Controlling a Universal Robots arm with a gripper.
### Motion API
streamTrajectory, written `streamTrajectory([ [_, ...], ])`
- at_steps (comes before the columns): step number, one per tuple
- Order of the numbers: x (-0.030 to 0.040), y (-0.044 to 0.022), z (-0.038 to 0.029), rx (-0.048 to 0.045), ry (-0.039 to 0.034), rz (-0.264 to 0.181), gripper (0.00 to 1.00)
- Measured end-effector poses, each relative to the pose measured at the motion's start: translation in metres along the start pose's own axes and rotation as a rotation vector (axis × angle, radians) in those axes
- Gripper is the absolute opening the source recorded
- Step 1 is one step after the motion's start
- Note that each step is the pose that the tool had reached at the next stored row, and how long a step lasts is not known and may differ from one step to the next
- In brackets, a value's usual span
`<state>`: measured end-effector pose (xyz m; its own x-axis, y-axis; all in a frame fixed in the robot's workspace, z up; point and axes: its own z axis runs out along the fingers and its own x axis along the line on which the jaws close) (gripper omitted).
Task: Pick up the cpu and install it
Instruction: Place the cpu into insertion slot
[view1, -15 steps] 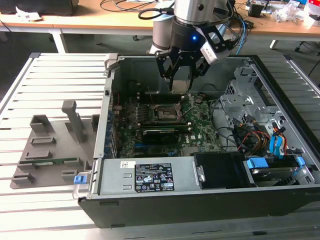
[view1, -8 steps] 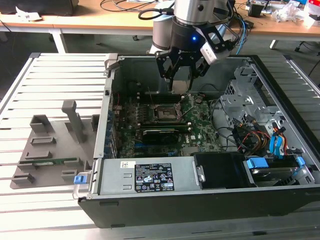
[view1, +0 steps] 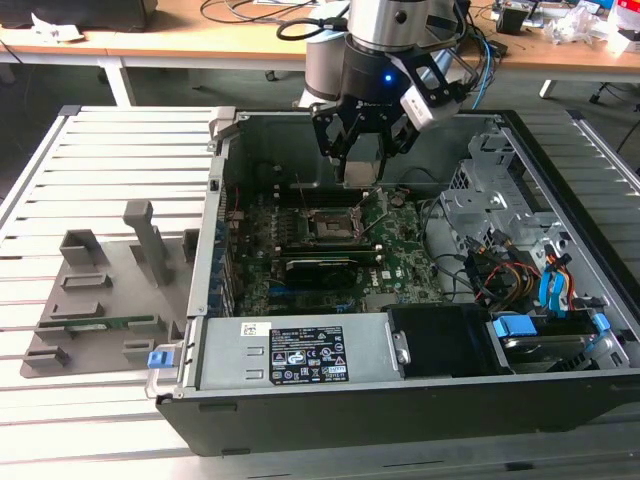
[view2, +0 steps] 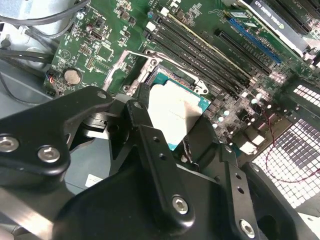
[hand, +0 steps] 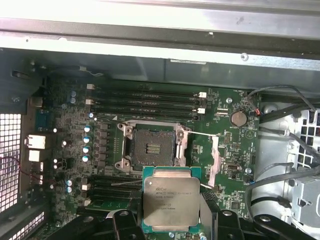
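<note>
Gripping the cpu (hand: 171, 197) by opposite edges, the gripper (hand: 172, 222) was closed on it, chip level above the motherboard (hand: 227, 135), the empty socket (hand: 152, 147) just beside it, uncovered.

One bench (view1: 120, 150), one open computer case (view1: 400, 400), one green motherboard (hand: 225, 150), and that's the big stuff. One claw (view1: 363, 168), folks, and one cpu (hand: 171, 198). One socket (hand: 152, 147) and one coin battery (hand: 239, 118). Count the memory slots (hand: 145, 94) on each side of the socket: one, two, three, four. One gray tray (view1: 100, 290) and one green memory stick (view1: 100, 324).
</note>
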<state>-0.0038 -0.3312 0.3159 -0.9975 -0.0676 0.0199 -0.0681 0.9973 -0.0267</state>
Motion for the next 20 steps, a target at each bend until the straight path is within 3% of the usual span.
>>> streamTrajectory([
  [2,0.0,0.0,0.0,-0.0002,0.0003,0.011,0.55],
  [6,0.0,0.0,0.0,-0.0016,0.0026,0.096,0.55],
  [13,0.0,0.0,0.0,-0.0021,0.0054,0.196,0.55],
  [20,0.0,0.0,0.0001,0.0,0.0071,0.266,0.55],
])
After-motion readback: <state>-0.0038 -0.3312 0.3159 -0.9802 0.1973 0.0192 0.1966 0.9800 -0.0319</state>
